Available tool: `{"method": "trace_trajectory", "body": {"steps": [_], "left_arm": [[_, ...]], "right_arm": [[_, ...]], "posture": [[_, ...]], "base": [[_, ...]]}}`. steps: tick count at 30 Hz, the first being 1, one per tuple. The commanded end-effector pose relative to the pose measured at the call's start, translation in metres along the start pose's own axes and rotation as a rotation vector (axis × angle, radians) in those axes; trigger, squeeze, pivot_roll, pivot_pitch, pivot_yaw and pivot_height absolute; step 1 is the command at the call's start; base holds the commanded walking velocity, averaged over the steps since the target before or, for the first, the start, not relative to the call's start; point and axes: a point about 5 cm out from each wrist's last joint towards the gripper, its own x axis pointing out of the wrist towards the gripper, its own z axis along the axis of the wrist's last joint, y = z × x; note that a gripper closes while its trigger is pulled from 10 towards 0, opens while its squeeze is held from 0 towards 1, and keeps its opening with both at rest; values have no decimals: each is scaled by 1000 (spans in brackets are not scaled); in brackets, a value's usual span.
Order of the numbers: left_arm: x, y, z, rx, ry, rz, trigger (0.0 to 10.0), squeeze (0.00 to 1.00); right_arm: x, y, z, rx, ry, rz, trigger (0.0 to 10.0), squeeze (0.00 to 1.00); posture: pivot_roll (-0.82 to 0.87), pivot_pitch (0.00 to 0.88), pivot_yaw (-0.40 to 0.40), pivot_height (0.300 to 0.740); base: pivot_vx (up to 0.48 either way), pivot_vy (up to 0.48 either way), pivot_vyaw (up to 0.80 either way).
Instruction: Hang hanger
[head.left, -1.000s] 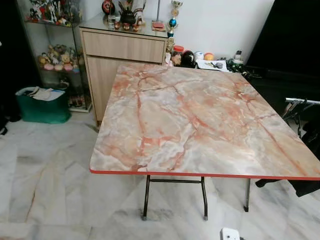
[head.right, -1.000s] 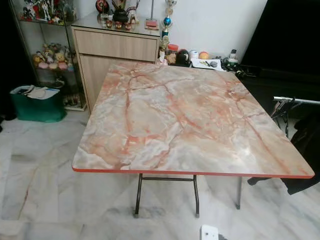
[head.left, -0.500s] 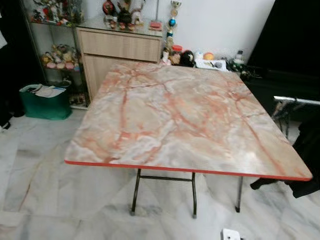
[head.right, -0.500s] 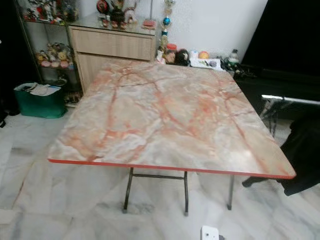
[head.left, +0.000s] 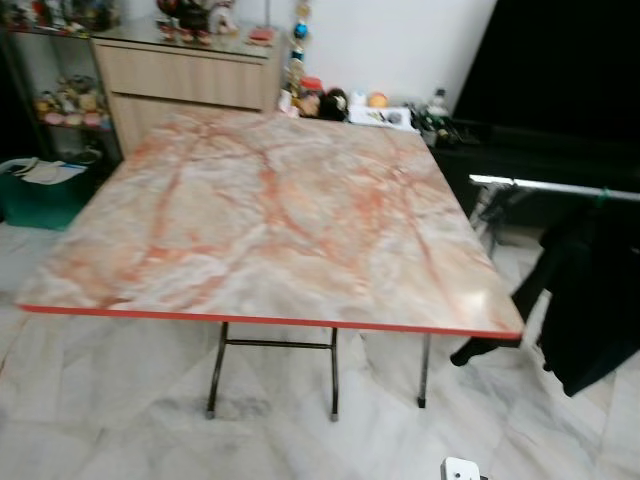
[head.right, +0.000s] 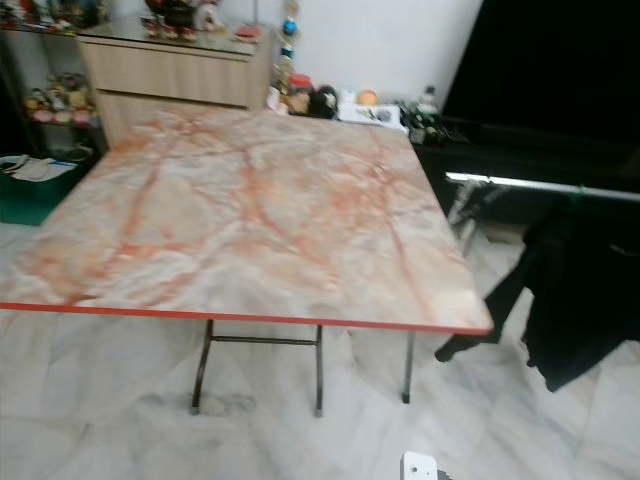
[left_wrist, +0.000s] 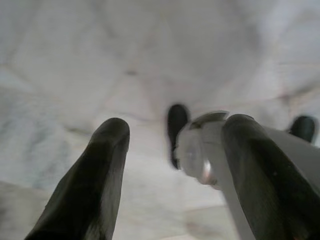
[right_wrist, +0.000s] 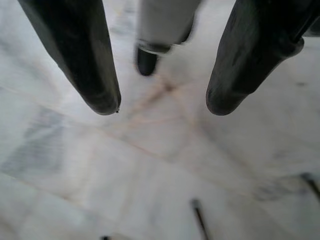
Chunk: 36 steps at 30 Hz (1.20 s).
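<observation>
The left gripper's (left_wrist: 172, 135) two black fingers (left_wrist: 95, 175) stand apart with nothing between them, pointing down at the pale marble floor (left_wrist: 100, 60). The right gripper (right_wrist: 162, 107) hangs the same way, its fingers (right_wrist: 80, 55) spread wide over the veined tiles, empty. Both arms are moving.

From where I stand, the one open container is a green bin (head.left: 40, 195) at the left, by the glass shelves, with papers lying in its top. Behind it a glass shelf unit (head.left: 55, 100) holds small figurines, and the wooden cabinet (head.left: 190, 80) beside it carries more trinkets on its top.

The folding table (head.left: 260, 210) has a glossy, marble-patterned top in pink and grey, squarish with rounded corners and a thin red rim, on dark metal legs (head.left: 215, 370). Clutter sits past its far edge, against the white wall.

To the right, well apart from both grippers, a silver rail (head.left: 560, 187) runs level, and a black garment (head.left: 590, 290) hangs from it, sleeve trailing toward the floor. I can make out a hanger's small green hook on it. Between the table's right edge and the garment lies a narrow strip of floor; the near floor is open.
</observation>
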Motion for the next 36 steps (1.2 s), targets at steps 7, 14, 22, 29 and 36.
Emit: {"method": "trace_trajectory", "body": {"steps": [7, 14, 22, 29, 36], "left_arm": [[4, -22, 25, 161, -56, -110, 10000, 0], [4, -22, 25, 161, -56, -110, 10000, 0], [4, -22, 25, 161, -56, -110, 10000, 0], [4, -22, 25, 161, -56, -110, 10000, 0], [4, -21, 21, 156, -46, -108, 10000, 0]], "right_arm": [[-2, -4, -11, 104, 22, 30, 10000, 0], [-2, -4, -11, 104, 22, 30, 10000, 0], [-2, -4, -11, 104, 22, 30, 10000, 0], [-2, -4, -11, 104, 22, 30, 10000, 0], [-2, -2, -11, 117, 15, 34, 10000, 0]], "posture": [[167, 0, -63, 740], [167, 0, -63, 740], [167, 0, -63, 740], [167, 0, -63, 740], [156, 0, -58, 740]], "base": [[0, -480, 0], [0, -480, 0], [0, -480, 0], [0, -480, 0], [0, -480, 0]]}}
